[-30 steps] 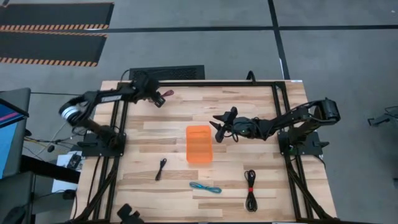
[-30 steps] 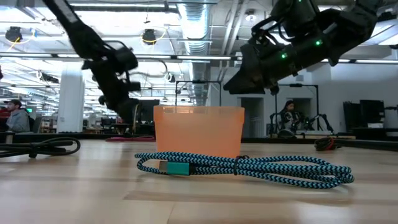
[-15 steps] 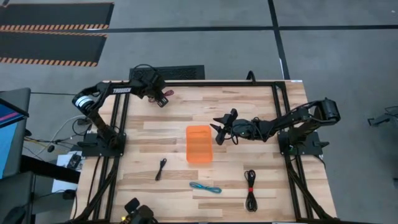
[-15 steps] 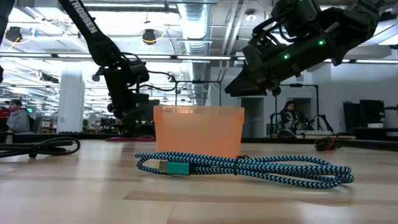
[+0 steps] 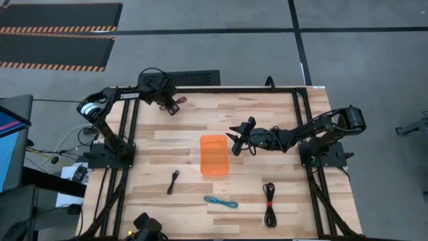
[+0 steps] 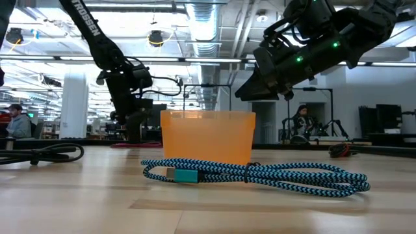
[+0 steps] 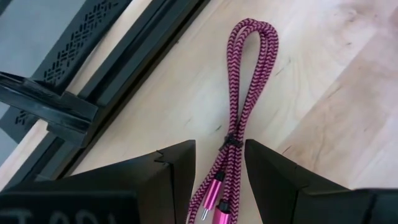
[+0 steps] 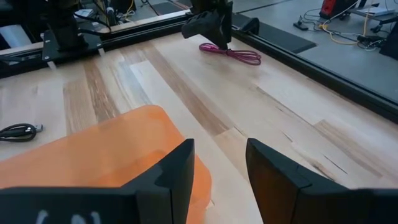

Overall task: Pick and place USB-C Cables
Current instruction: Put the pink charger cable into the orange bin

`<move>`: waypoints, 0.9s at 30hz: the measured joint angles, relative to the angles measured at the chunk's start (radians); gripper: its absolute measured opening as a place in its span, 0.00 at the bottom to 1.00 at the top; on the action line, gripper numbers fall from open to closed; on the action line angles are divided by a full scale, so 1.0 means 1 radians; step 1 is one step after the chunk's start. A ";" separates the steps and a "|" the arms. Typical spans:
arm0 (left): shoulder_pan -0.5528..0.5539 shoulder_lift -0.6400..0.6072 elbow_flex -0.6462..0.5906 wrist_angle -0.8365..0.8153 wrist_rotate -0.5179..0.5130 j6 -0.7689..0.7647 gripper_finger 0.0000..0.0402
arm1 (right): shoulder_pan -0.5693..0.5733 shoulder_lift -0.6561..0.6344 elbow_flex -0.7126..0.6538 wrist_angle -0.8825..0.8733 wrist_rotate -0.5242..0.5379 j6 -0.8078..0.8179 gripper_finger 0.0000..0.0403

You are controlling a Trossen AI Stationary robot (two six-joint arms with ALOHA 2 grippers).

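A light butcher-block wooden table (image 5: 281, 114) with a black metal frame carries an orange translucent plastic bin (image 5: 214, 154) at centre. A maroon braided cable (image 5: 180, 100) lies upper left, a small black cable (image 5: 173, 181) lower left, a teal braided cable (image 5: 221, 201) bottom centre, and a black cable with red tie (image 5: 269, 203) lower right.

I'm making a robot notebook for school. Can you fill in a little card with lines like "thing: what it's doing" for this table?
left gripper: open, above the maroon cable's plug end
maroon cable: lying folded at the table's far left edge, not gripped
right gripper: open, in the air beside the orange bin
orange bin: mid-table; nothing seen inside from above
teal cable: on the table, near side of the bin
black cables: two on the table, one with a red tie
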 joint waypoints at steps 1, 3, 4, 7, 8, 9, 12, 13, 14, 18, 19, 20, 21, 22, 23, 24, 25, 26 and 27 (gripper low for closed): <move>0.000 0.000 0.000 0.000 0.000 0.003 0.32 | 0.000 0.000 0.000 0.000 0.000 0.000 0.42; 0.000 0.000 0.000 -0.001 0.002 0.005 0.32 | 0.000 0.000 0.000 0.000 0.000 0.000 0.42; 0.000 0.000 0.000 -0.003 0.004 0.005 0.32 | 0.000 0.000 0.000 0.000 -0.001 0.000 0.42; 0.000 0.000 -0.007 -0.011 0.024 0.007 0.32 | 0.000 0.000 0.000 -0.003 -0.001 0.000 0.42; 0.000 0.000 -0.018 0.000 0.026 0.014 0.32 | 0.002 0.000 0.000 -0.007 -0.001 0.000 0.41; 0.000 0.000 -0.033 0.018 0.026 0.017 0.32 | 0.004 0.000 0.000 -0.008 -0.001 0.000 0.41; 0.005 0.000 -0.074 0.079 0.027 0.018 0.32 | 0.007 0.000 0.000 -0.008 -0.001 0.000 0.41; 0.007 -0.001 -0.083 0.089 0.032 0.022 0.31 | 0.008 0.000 0.000 -0.009 -0.002 0.000 0.41; 0.008 -0.001 -0.087 0.094 0.040 0.028 0.29 | 0.008 0.000 0.000 -0.009 -0.003 0.000 0.41; 0.007 -0.003 -0.095 0.097 0.064 0.050 0.17 | 0.007 0.000 0.000 -0.008 -0.002 0.000 0.41; 0.007 -0.002 -0.095 0.097 0.071 0.051 0.13 | 0.007 0.000 0.000 -0.009 -0.002 0.000 0.41; 0.007 -0.003 -0.096 0.098 0.073 0.052 0.08 | 0.007 0.000 0.000 -0.009 -0.002 0.000 0.40; 0.007 -0.003 -0.096 0.100 0.076 0.057 0.05 | 0.007 0.000 0.000 -0.009 -0.002 0.003 0.40; 0.007 -0.003 -0.096 0.103 0.087 0.069 0.03 | 0.007 0.000 0.000 -0.009 -0.003 0.009 0.40; 0.008 -0.003 -0.096 0.103 0.110 0.087 0.03 | 0.007 0.000 0.000 -0.009 -0.003 0.013 0.39; 0.008 -0.004 -0.096 0.101 0.135 0.102 0.03 | 0.007 0.000 0.000 -0.010 -0.003 0.015 0.39; 0.006 -0.007 -0.096 0.097 0.157 0.104 0.03 | 0.007 0.000 0.000 -0.012 -0.003 0.015 0.39; 0.001 -0.012 -0.095 0.089 0.174 0.100 0.04 | 0.007 0.000 0.000 -0.013 -0.003 0.015 0.39; -0.007 -0.020 -0.093 0.082 0.184 0.083 0.04 | 0.007 0.000 0.000 -0.013 -0.003 0.015 0.38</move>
